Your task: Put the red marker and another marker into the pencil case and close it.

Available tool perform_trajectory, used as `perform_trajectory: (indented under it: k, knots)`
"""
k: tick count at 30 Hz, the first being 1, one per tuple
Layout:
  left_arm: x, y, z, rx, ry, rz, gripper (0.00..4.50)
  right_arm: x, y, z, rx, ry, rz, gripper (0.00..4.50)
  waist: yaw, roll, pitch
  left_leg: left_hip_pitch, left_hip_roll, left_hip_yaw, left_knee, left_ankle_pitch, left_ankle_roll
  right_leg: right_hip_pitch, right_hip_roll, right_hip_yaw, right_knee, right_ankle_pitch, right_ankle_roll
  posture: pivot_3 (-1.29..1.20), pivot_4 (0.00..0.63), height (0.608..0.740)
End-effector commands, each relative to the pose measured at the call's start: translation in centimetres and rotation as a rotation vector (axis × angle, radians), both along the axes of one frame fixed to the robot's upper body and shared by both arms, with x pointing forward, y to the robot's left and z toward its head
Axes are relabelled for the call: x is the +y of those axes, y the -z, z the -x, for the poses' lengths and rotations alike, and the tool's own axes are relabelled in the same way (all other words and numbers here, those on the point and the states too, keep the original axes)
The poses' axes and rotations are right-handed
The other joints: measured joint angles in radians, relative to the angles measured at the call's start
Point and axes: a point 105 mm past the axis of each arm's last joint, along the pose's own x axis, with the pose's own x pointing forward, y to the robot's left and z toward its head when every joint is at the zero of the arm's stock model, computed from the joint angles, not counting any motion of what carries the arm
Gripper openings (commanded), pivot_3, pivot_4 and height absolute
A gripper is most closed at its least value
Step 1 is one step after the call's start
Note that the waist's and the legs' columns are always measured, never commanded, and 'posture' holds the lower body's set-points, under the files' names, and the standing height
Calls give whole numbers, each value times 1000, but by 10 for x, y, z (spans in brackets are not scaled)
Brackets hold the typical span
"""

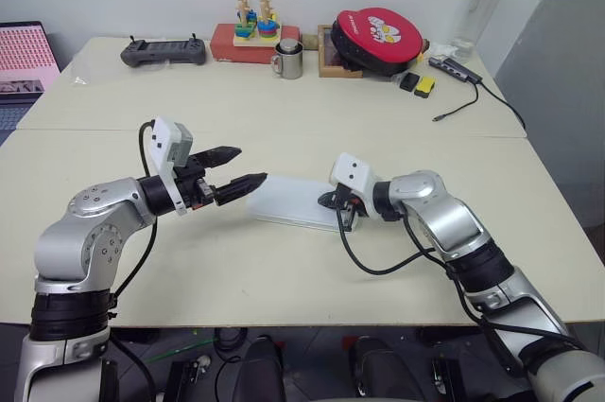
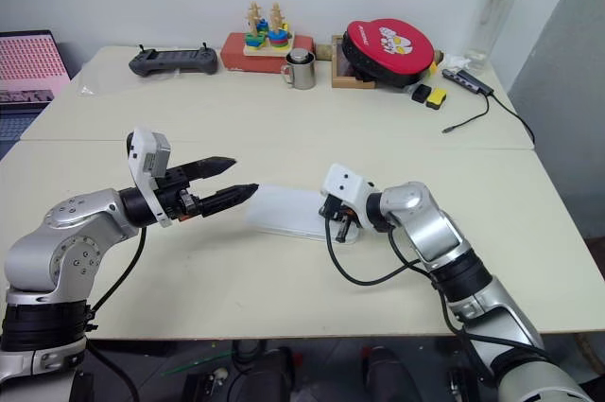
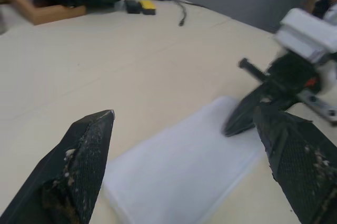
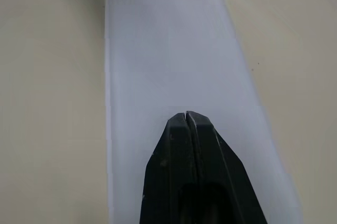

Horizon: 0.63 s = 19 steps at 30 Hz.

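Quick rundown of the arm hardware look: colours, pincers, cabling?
Both arms have silver-grey rounded shells with black joint bands. Each wrist carries a white boxy camera block. The left pincer has two tapered black fingers with a textured, scuffed inner face. The right pincer has the same black fingers, with a small red-orange spot on its mount. A loose black cable loops from each wrist back along the arm.
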Motion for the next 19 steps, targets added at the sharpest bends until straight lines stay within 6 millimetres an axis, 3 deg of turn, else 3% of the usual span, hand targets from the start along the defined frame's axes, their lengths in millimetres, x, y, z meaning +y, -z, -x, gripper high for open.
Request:
perform_trajectory:
  k: [1, 4, 5, 6, 11, 14, 19]
  knots:
    - [29, 7, -23, -32, -199, -79, 4500, -24, -36, -11, -22, 147, -232, 178, 0, 0, 0, 0, 0, 0, 0, 0, 0, 0, 0, 0, 0, 0, 0, 0, 150, 740]
    - [52, 11, -36, -53, -324, -145, 4500, -71, -48, -16, -45, 295, -321, 658, 12, 0, 1, -2, 0, 0, 0, 0, 0, -1, 0, 0, 0, 0, 0, 0, 150, 740]
    - [55, 13, -36, -54, -330, -162, 4500, -81, -49, -17, -61, 330, -323, 1068, 14, 0, 1, -2, -1, 0, 0, 0, 0, 0, -1, 0, -1, 1, 1, 0, 150, 740]
    - [57, 14, -35, -56, -331, -170, 4500, -87, -50, -18, -74, 352, -325, 1185, 16, 0, 1, -2, -1, 0, 0, 0, 0, 0, -1, 0, -2, 1, 1, 0, 150, 740]
    - [83, 22, -25, -10, -361, -184, 4500, -134, -37, -13, -32, 505, -313, 2466, 15, 0, 1, -2, 0, 1, -5, 0, 0, -1, -1, 0, -6, 1, -1, 0, 150, 740]
    - [90, 21, -23, -6, -370, -189, 4500, -148, -29, -8, -15, 544, -289, 3085, 15, 0, 1, -2, 0, 1, -7, 0, 0, -1, -1, 0, -6, 1, -2, 0, 150, 740]
    - [93, 24, -23, 16, -368, -216, 4500, -150, -33, -6, -29, 550, -307, 4232, 8, 0, 1, -1, 0, 1, -10, 0, 0, -1, -1, 0, -7, 0, -2, 0, 150, 740]
